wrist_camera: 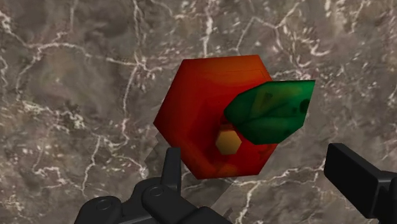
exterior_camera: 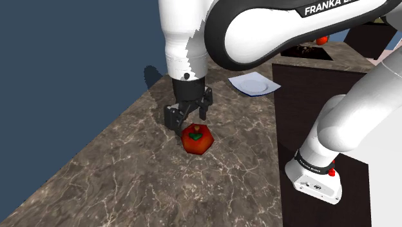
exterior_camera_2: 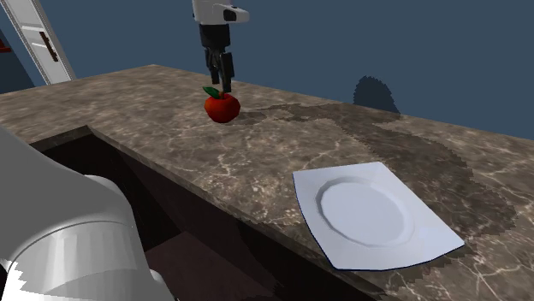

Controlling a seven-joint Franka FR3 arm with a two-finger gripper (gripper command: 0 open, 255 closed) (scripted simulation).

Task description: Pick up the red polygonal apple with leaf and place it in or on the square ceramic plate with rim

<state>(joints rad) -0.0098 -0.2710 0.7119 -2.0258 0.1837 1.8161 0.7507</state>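
Square white plate lies flat on marbled bench. Red apple w/ green leaf sits on the bench, well apart from plate, not on it. End effector hangs just above apple, released: fingers spread wide, one each side, gripping nothing.

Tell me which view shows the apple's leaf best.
The wrist view: the green leaf shows large and whole, seen from above on top of the red apple. The second exterior view shows it from the side as a small dark-green tip; the shoulder view gives a green speck.
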